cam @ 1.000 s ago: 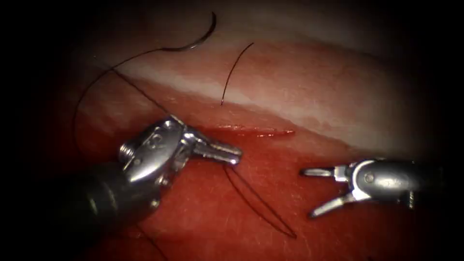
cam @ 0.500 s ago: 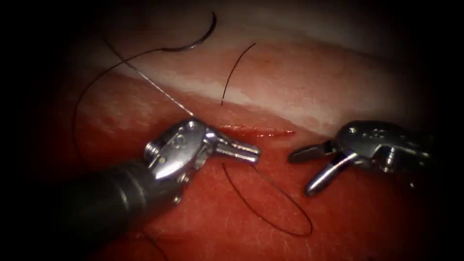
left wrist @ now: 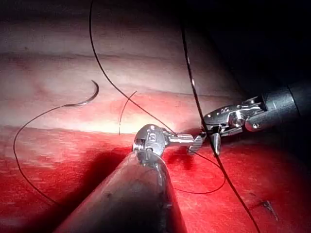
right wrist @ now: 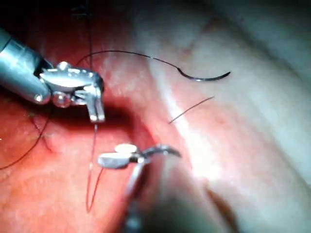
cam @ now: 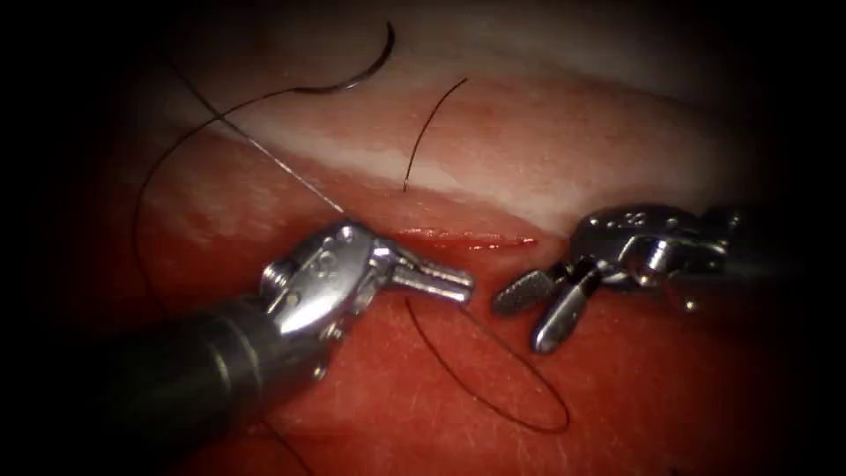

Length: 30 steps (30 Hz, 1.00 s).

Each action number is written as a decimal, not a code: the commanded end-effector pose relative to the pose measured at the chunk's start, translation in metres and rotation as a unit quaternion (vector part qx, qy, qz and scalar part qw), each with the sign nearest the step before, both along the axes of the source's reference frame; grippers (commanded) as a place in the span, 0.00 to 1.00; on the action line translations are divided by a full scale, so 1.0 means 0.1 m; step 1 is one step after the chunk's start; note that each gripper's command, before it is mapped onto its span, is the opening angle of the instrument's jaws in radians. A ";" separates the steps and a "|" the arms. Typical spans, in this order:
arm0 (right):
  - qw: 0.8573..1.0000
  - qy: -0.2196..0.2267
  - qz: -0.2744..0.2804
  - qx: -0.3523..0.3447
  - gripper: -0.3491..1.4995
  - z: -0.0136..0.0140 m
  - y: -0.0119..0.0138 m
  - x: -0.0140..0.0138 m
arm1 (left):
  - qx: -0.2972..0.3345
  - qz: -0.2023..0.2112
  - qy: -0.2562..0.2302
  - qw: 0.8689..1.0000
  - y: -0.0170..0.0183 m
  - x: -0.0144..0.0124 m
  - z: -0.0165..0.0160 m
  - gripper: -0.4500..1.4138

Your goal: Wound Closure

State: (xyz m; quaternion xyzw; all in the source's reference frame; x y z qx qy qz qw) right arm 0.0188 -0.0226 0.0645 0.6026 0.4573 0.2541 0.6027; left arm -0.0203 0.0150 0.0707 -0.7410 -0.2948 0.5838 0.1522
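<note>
The cut [cam: 467, 238] runs across the red tissue [cam: 670, 414]. The curved needle [cam: 374, 62] lies free on the pale tissue far behind the cut, not in the tissue, with the thread [cam: 141, 203] trailing from it. My left tool [cam: 463, 284] sits just below the cut's left end, jaws shut on the thread, and a loop [cam: 529, 414] hangs from them over the tissue. My right tool [cam: 518, 324] is close to the right of it, jaws open, holding nothing. The left wrist view has both tools' tips nearly touching, left tool [left wrist: 197, 143] and right tool [left wrist: 214, 145].
A short thread end [cam: 427, 132] stands up from the pale tissue behind the cut. The tissue below the cut is red. A taut strand [cam: 264, 154] runs from behind my left tool up to the far left. The needle [right wrist: 204, 77] is well away from both tools.
My right tool has moved left and up, turning its open jaws toward the left tool's tip. The left tool shifted right with the thread a second ago, and the loop widened.
</note>
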 end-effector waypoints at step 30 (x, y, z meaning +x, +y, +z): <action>0.999 -0.004 0.027 0.046 0.00 0.012 0.007 0.033 | 0.009 -0.034 0.042 0.999 0.017 0.006 -0.003 0.42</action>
